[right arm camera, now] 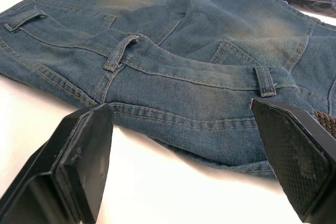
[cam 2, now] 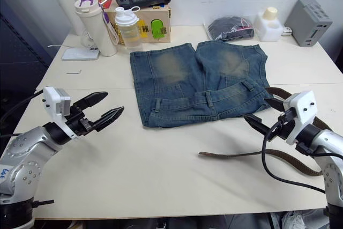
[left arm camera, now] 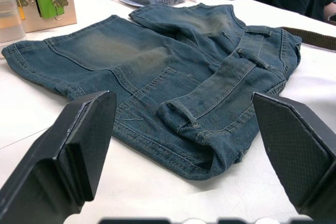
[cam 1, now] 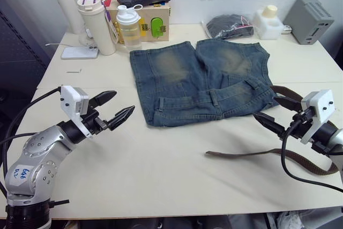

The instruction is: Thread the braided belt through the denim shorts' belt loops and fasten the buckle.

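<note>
On the table [cam 1: 161, 186] lie one denim shorts [cam 1: 198, 81] and one braided belt [cam 1: 252, 154]; both tools, left tool [cam 1: 115, 108] and right tool [cam 1: 277, 112], are spread, empty.

The denim shorts [cam 1: 201, 81] are faded blue-grey cotton twill, matt and coarse, with worn tan patches and raised stitched seams; the belt loops [right arm camera: 119, 52] ahead of the right gripper [cam 1: 280, 112] are the same rough denim; the braided belt [cam 1: 300, 160] beside that gripper is dark woven strap, matt and ribbed; the 2 fingers [left arm camera: 86, 140] of the left gripper [cam 1: 116, 108] are matt black plastic with finely textured pads; the table [cam 1: 161, 170] is smooth, pale, faintly scuffed.
</note>
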